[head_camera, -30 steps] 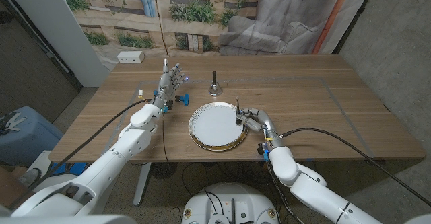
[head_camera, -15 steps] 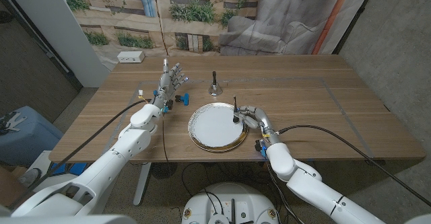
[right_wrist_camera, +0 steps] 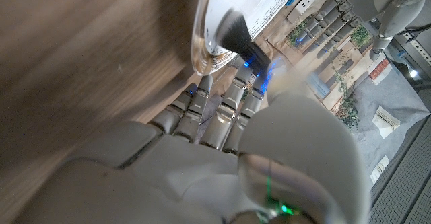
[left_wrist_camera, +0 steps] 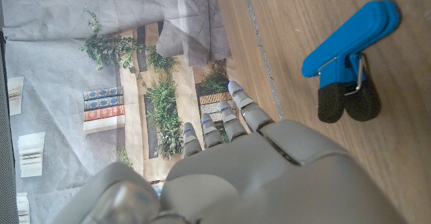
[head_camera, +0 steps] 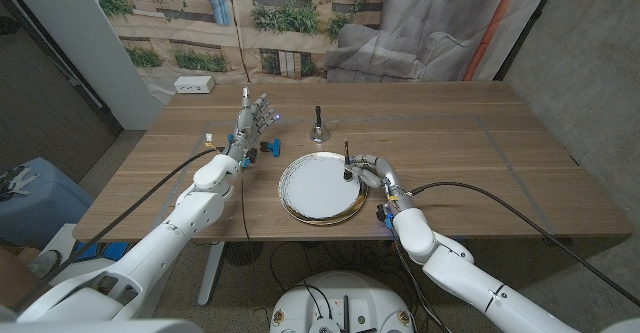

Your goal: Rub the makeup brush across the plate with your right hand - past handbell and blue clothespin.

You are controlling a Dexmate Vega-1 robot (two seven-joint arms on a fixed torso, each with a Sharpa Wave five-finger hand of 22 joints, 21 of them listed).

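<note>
The table [head_camera: 480, 163] is a broad rectangle of warm wood with a fine straight grain. Near its front edge lies the plate [head_camera: 315, 193], a round disc with a smooth white centre and a shiny metallic rim. The left hand [head_camera: 254, 118], smooth grey plastic, stands upright well behind and left of the plate, its fingers [left_wrist_camera: 239, 103] straight, slightly apart and holding nothing. The right hand [head_camera: 372, 173] sits at the plate's right edge, its fingers [right_wrist_camera: 202, 106] curled around the makeup brush [head_camera: 348, 163]. The brush stands nearly upright, a slim dark handle with its soft bristle tuft [right_wrist_camera: 232, 35] fanned against the plate's rim on the right side. Behind the plate stands the handbell [head_camera: 318, 128], a small flared metal bell with a thin dark handle pointing up. Just beside the left hand lies the blue clothespin [left_wrist_camera: 350, 56], glossy blue plastic with a wire spring and dark tips, flat on the wood.
</note>
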